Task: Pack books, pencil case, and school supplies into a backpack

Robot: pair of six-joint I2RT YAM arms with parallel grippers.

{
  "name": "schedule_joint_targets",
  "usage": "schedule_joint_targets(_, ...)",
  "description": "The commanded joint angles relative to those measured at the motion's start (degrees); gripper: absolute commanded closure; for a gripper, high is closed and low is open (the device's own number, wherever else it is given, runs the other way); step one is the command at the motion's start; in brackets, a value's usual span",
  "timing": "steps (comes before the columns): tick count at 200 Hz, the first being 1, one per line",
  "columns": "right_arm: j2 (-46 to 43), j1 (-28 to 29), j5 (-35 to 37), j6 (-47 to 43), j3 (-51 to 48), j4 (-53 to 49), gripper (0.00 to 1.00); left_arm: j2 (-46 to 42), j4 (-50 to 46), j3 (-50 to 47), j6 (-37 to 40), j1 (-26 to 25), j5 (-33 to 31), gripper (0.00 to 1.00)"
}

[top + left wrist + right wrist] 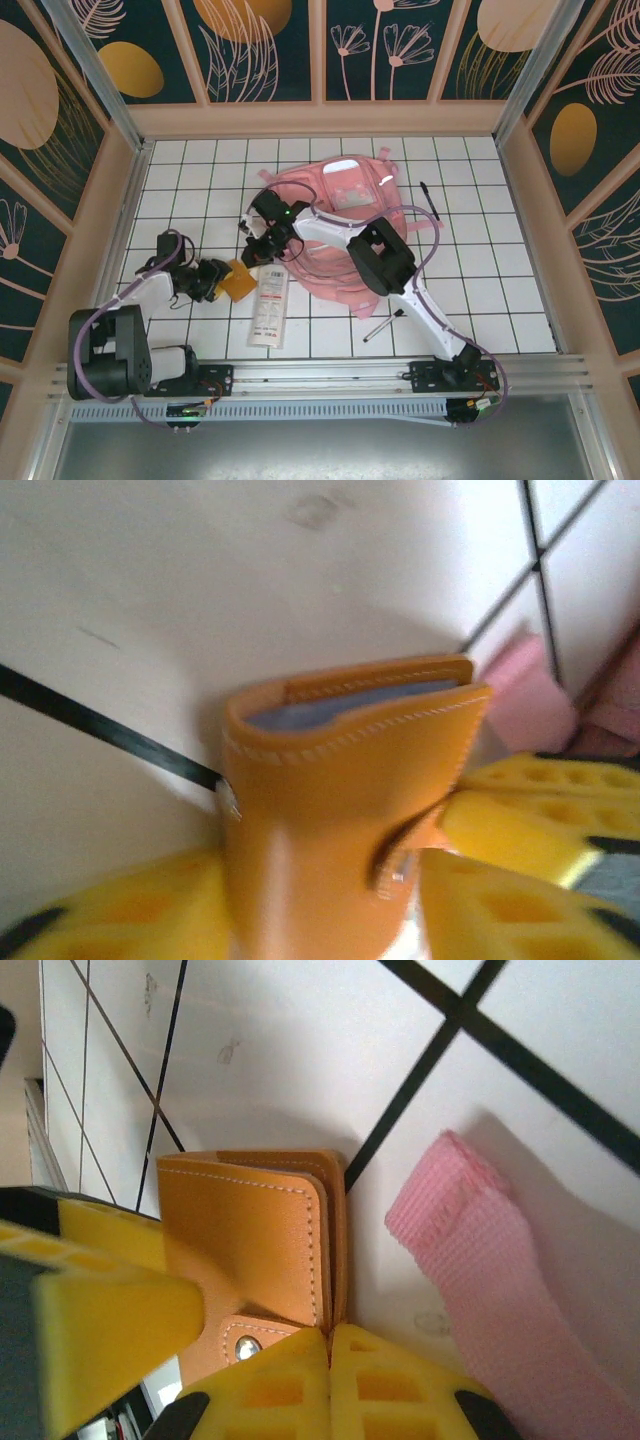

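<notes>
Nearest, flat on the tiles (500,300): white case (268,305) at the backpack's (325,268) seven o'clock, whitish pen (383,327) at its five. Next, at the case's ten o'clock, orange wallet (330,810) standing between the left gripper's (218,280) yellow pads (110,910), clamped or loose impossible to tell, with the right gripper (330,1345) at the wallet's one o'clock, pads pressed fully together and touching the snap edge. Farthest, pink backpack lying flat under the right arm (385,262), black pen (429,198) just beside it at two o'clock.
</notes>
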Motion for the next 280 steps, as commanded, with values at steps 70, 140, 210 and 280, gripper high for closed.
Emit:
schedule_joint_targets(70, -34.7, -12.1, 14.8, 11.0, -24.4, 10.8, 1.00, -12.2, -4.7, 18.7, 13.7, -9.2, -15.0, 0.22)
schedule_joint_targets(140, -58.9, -34.7, 24.2, 12.6, -42.0, 5.8, 1.00, 5.1, 6.6, 32.1, 43.6, -41.0, -20.3, 0.19)
schedule_joint_targets(210, -75.2, -47.7, 34.2, 15.6, -50.8, 2.5, 1.00, 21.3, 6.9, 37.3, 67.8, -51.3, -25.5, 0.12)
schedule_joint_targets(280, -79.3, -48.1, 32.3, 16.0, -52.5, 1.5, 1.00, 36.7, 1.1, 45.3, 72.3, -51.3, -32.2, 0.08)
